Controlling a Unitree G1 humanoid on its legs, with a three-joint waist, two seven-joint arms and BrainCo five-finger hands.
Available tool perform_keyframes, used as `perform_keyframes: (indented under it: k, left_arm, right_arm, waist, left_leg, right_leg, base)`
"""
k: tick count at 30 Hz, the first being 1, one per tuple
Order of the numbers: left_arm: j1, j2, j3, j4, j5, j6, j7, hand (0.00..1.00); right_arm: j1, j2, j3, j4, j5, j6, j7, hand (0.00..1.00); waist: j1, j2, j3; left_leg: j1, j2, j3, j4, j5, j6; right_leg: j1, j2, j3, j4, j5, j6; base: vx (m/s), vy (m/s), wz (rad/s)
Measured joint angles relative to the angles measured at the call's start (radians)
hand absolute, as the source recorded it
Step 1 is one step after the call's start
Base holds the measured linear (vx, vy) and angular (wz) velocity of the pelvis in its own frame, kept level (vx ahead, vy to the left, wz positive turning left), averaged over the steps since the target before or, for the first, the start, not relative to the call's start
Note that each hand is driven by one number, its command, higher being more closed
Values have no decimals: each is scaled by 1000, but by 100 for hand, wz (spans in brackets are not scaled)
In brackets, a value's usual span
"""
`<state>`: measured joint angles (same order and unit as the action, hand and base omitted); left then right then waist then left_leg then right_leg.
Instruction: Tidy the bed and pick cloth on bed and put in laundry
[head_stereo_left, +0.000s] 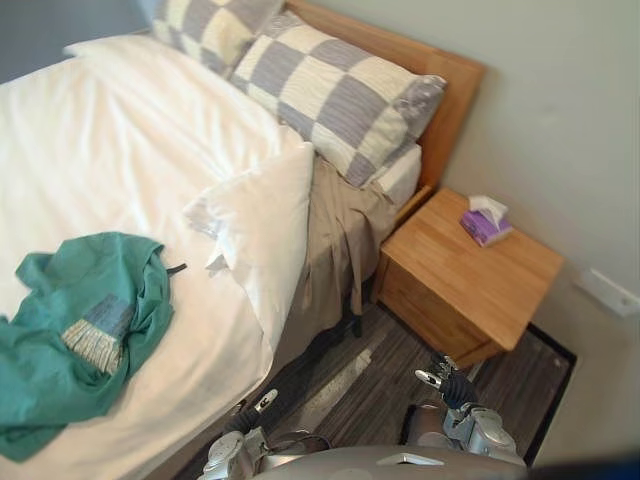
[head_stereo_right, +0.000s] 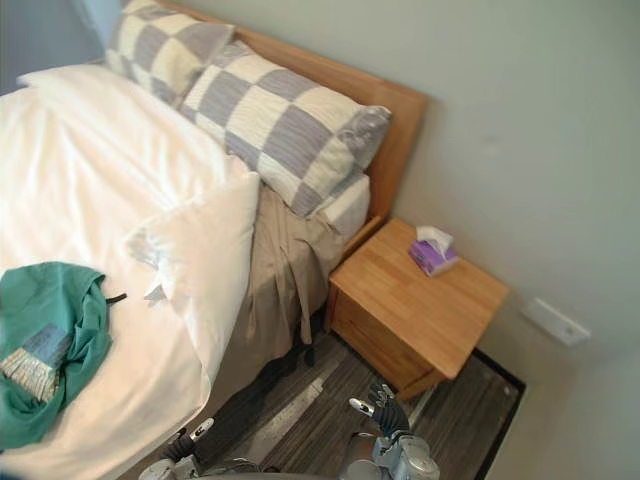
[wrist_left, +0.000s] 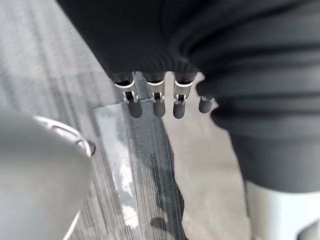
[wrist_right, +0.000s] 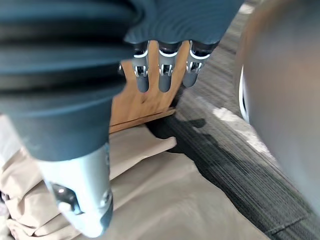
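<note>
Left hand (wrist_left: 156, 102) and right hand (wrist_right: 164, 75) both dangle loose-fingered and empty, while the green cloth (head_stereo_left: 90, 330) lies bunched on the bed (head_stereo_left: 120, 150), well off to the left hand's left, and it looks soft, light and floppy, so pinch a raised fold.

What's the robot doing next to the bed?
Nothing is being handled yet. The crumpled teal-green cloth lies untouched on the white bed. The robot's left hand and right hand hang open and empty near the grey floor beside it. A purple tissue box sits on the wooden nightstand.
</note>
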<state>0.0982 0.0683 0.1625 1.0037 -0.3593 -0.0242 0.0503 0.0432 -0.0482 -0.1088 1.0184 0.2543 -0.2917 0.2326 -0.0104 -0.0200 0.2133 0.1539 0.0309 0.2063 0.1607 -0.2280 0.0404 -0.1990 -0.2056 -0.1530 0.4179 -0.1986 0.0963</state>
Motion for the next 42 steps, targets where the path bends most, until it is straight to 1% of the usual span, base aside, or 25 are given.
perform_keyframes:
  k: [1, 2, 3, 4, 5, 7, 8, 9, 11, 14, 15, 16, 17, 18, 19, 20, 21, 22, 23, 25, 31, 36, 37, 40, 42]
  left_arm:
    - [-3, 6, 14, -2, 23, -1, -2, 0]
    - [-13, 8, 28, 4, 48, -2, -2, 0]
    - [-14, -21, 50, -1, 96, -3, -8, 0]
    - [-13, -30, 55, -2, 117, -5, -9, 0]
    - [-14, -48, 71, -7, 164, -5, -7, 0]
    - [-13, -55, 77, -9, 177, -4, 0, 0]
    - [-14, -59, 76, -12, 178, -4, 4, 0]
    - [-16, -59, 77, -17, 177, -4, 6, 0]
    - [-20, -59, 84, -22, 157, -4, 34, 0]
    - [-19, -61, 85, -22, 112, -5, 41, 0]
    - [-6, -60, 85, -22, 106, -7, 41, 0]
    - [0, -53, 84, -29, 106, -8, 39, 0]
    - [1, -49, 84, -32, 106, -10, 38, 0]
    - [0, -47, 83, -42, 106, -14, 38, 0]
    - [-4, -56, 78, -49, 114, -23, 32, 0]
    - [-7, -58, 79, -49, 117, -27, 28, 0]
    - [-15, -59, 83, -48, 119, -34, 13, 0]
    - [-16, -62, 75, -48, 119, -38, -2, 0]
    - [-14, -62, 68, -48, 119, -41, -7, 0]
    - [-8, -61, 38, -48, 119, -60, -28, 0]
    - [15, -54, 34, -26, 164, -51, -53, 0]
    - [15, -39, 28, -16, 196, -31, -54, 0]
    - [15, -38, 29, -4, 196, -30, -57, 0]
    - [15, -37, 37, 0, 196, -28, -71, 0]
    - [17, -35, 44, 0, 196, -22, -76, 0]
  right_arm:
    - [8, 13, 0, 0, 13, -5, 0, 0]
    - [13, 22, 0, 5, 19, -6, 1, 0]
    - [14, 8, -5, 3, 27, -13, -1, 0]
    - [15, 4, -4, -2, 28, -15, -1, 0]
    - [15, -3, 12, -11, 28, -24, 0, 0]
    - [16, -4, 37, -20, 27, -32, 0, 0]
    - [16, 2, 74, -30, 24, -36, 2, 0]
    - [16, 4, 88, -33, 23, -37, 3, 0]
    - [14, 9, 124, -40, 14, -39, 4, 0]
    - [12, 10, 125, -42, 5, -38, 1, 0]
    - [12, 9, 121, -42, 5, -31, 0, 0]
    - [5, 12, 117, -41, 5, -18, -2, 0]
    - [6, 14, 114, -40, 5, -11, -3, 0]
    - [7, 19, 95, -39, -5, 7, -6, 0]
    - [7, 22, 74, -40, -5, 17, -18, 0]
    - [12, 24, 67, -41, -5, 19, -25, 0]
    - [11, 28, 50, -42, -4, 26, -44, 0]
    - [18, 32, 36, -42, -3, 28, -50, 0]
    - [20, 32, 35, -42, -2, 27, -50, 0]
    - [15, 26, 33, -44, 7, 21, -53, 0]
    - [20, 36, 13, -41, -10, -21, -113, 0]
    - [54, 37, -37, -40, 62, -44, -241, 0]
    - [74, 36, -67, -40, 99, -51, -305, 0]
    - [97, 31, -143, -51, 144, -74, -378, 0]
    - [141, 18, -220, -112, 150, -90, -447, 0]
  waist:
    - [3, -38, -7]
    - [2, -31, 3]
    - [9, 0, 0]
    - [8, 7, 1]
    - [3, 22, -1]
    - [6, 20, -2]
    - [17, 21, -13]
    - [18, 16, -12]
    - [28, 8, -10]
    - [27, 14, -17]
    - [25, 14, -28]
    - [22, 5, -38]
    - [21, -2, -42]
    - [11, -11, -48]
    - [-11, -3, -50]
    - [-17, 1, -50]
    - [-23, 10, -45]
    - [-22, 8, -44]
    - [-20, 9, -46]
    - [7, 19, -51]
    - [0, 31, -47]
    - [-1, 31, -49]
    - [-2, 28, -49]
    - [-1, 36, -56]
    - [-1, 36, -57]
  left_leg:
    - [-5, -6, -37, 10, -13, -30]
    - [-3, 2, -56, 21, -27, -49]
    - [1, 44, -38, 36, -28, -65]
    - [2, 57, -27, 38, -32, -72]
    - [16, 81, -50, 35, -46, -97]
    - [21, 93, -72, 29, -45, -114]
    - [22, 100, -94, 15, -36, -130]
    - [21, 101, -101, 13, -34, -134]
    - [18, 107, -115, -5, -26, -147]
    - [6, 111, -126, -29, -9, -151]
    - [-6, 109, -115, -55, 23, -151]
    - [-25, 95, -57, -72, 76, -142]
    - [-33, 85, -32, -81, 101, -136]
    - [-54, 70, 49, -116, 176, -109]
    - [-65, 69, 129, -140, 214, -88]
    - [-71, 72, 172, -130, 213, -84]
    - [-91, 87, 294, -81, 203, -81]
    - [-89, 87, 330, -64, 209, -83]
    - [-86, 82, 331, -64, 211, -82]
    - [-68, 72, 317, -114, 223, -87]
    - [-37, 49, 304, -229, 265, -93]
    - [4, 53, 311, -264, 281, -96]
    - [13, 61, 328, -265, 280, -97]
    - [24, 72, 364, -265, 272, -106]
    - [40, 79, 391, -265, 263, -113]
  right_leg:
    - [21, 12, 65, -135, 102, 1]
    - [42, 18, 54, -132, 139, -15]
    - [65, 37, 19, -113, 124, -15]
    - [64, 41, 12, -92, 109, -12]
    - [57, 48, 6, 0, 55, -18]
    - [47, 57, 20, 55, 29, -27]
    - [33, 64, 39, 97, -1, -33]
    - [33, 62, 38, 103, -18, -34]
    - [33, 60, 25, 110, -74, -57]
    - [26, 58, -4, 111, -98, -63]
    - [13, 51, -15, 111, -110, -62]
    - [6, 27, -34, 107, -118, -62]
    - [6, 19, -44, 103, -118, -61]
    - [23, -19, -94, 70, -98, -68]
    - [58, -52, -184, 30, -76, -75]
    - [72, -58, -213, 21, -72, -76]
    - [118, -64, -268, 13, -71, -75]
    - [154, -67, -279, 12, -71, -74]
    - [165, -66, -277, 11, -70, -72]
    - [171, -63, -262, 8, -75, -62]
    - [176, -48, -255, -16, -70, -46]
    - [198, -27, -225, -35, -64, -40]
    - [206, -13, -214, -56, -59, -36]
    - [208, 7, -185, -81, -44, -32]
    - [215, 23, -155, -98, -29, -32]
  base:
    - [216, -424, 121]
    - [176, -389, 92]
    - [124, -285, 58]
    - [173, -361, 75]
    - [140, -289, 66]
    - [98, -230, 58]
    - [57, -179, 42]
    - [41, -218, 37]
    - [-13, -189, 28]
    - [12, -106, 31]
    - [53, -73, 61]
    - [50, -52, 70]
    - [48, -44, 110]
    - [71, -27, 147]
    - [86, -25, 158]
    - [77, -5, 167]
    - [51, -19, 142]
    - [40, -15, 132]
    - [31, 25, 87]
    - [4, 32, 38]
    - [-48, 39, 4]
    - [-108, 7, -14]
    - [-122, 17, -25]
    - [-63, 32, -36]
    - [-17, 54, -48]
